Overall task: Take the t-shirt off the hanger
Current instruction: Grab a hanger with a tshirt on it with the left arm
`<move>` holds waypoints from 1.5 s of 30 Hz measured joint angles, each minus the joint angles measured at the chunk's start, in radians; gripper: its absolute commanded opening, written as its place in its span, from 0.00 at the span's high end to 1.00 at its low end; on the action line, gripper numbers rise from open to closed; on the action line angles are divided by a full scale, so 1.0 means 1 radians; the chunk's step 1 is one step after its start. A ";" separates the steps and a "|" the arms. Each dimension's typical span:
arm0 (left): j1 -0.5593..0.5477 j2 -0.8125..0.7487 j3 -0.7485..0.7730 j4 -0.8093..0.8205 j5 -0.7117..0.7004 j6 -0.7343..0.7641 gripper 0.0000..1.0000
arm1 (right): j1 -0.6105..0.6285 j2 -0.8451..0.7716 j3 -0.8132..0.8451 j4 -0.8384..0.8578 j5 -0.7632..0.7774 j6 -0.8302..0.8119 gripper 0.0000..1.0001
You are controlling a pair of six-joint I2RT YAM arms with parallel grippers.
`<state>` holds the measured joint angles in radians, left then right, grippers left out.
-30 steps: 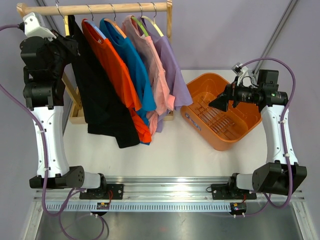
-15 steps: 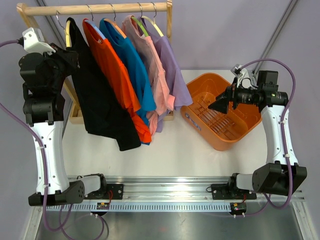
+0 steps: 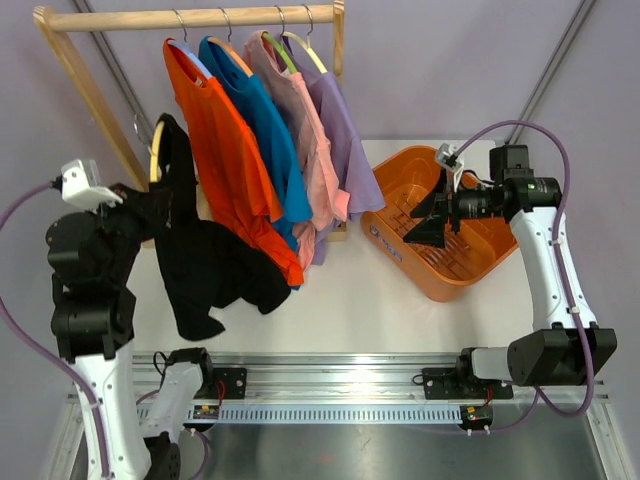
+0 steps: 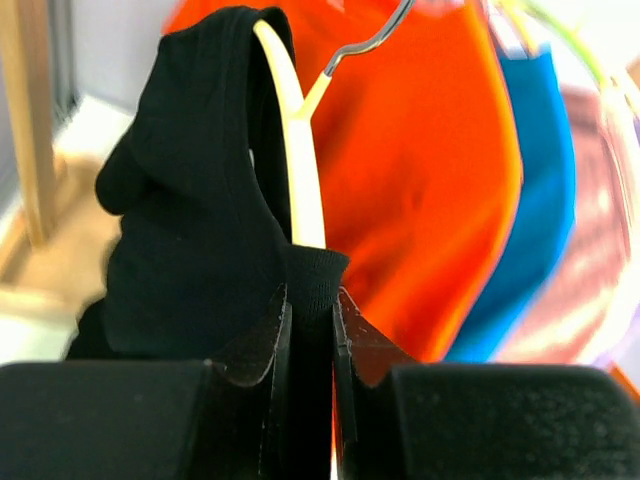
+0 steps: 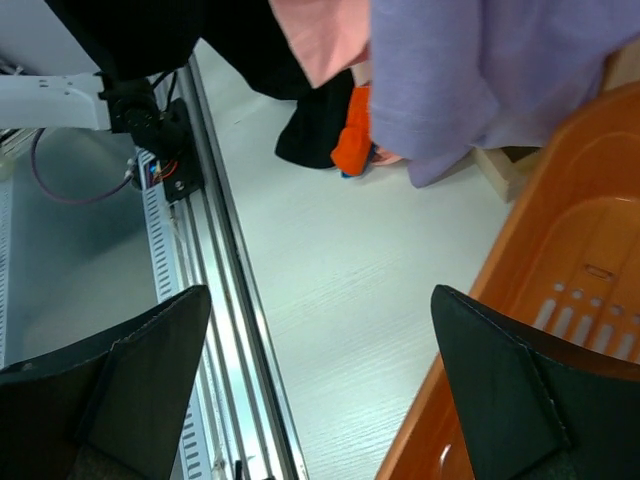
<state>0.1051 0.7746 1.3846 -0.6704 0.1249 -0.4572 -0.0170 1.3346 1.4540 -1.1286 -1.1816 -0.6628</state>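
The black t-shirt (image 3: 205,262) hangs on a pale wooden hanger (image 3: 156,152) that is off the rail, in front of the rack's left part and well above the table. My left gripper (image 3: 150,207) is shut on the shirt's fabric at the hanger's lower end. In the left wrist view the black t-shirt (image 4: 185,230) drapes over the hanger (image 4: 292,160), and my left gripper (image 4: 310,305) pinches a fold of it. My right gripper (image 3: 432,215) is open and empty above the orange basket (image 3: 490,255). In the right wrist view my right gripper (image 5: 320,330) is wide open over the table.
The wooden rail (image 3: 200,17) holds the orange shirt (image 3: 225,160), blue shirt (image 3: 270,140), pink shirt (image 3: 305,150) and lilac shirt (image 3: 345,130). The rack's base (image 3: 150,238) sits at the back left. The lilac shirt's hem (image 5: 480,70) and the basket rim (image 5: 520,250) show in the right wrist view.
My left arm has dropped down and toward the near edge, taking the black t-shirt and its hanger off the rail. My right gripper has shifted slightly left over the basket.
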 measured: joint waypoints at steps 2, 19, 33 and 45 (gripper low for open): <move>0.001 -0.063 -0.035 -0.057 0.037 -0.013 1.00 | 0.035 0.003 0.001 -0.031 -0.010 -0.031 0.01; 0.001 -0.154 -0.185 -0.481 0.582 0.024 1.00 | 0.292 0.028 0.011 -0.206 -0.101 -0.375 0.01; -0.088 -0.109 -0.228 -0.512 0.748 0.030 1.00 | 0.422 0.028 0.000 -0.208 -0.106 -0.517 0.01; -0.195 -0.028 -0.128 -0.551 0.823 0.029 1.00 | 0.472 0.028 0.013 -0.164 -0.114 -0.456 0.01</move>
<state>-0.0898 0.7467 1.2568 -1.2217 0.9482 -0.4282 0.4553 1.3628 1.4670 -1.2926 -1.2957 -1.1191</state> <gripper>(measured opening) 0.147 0.993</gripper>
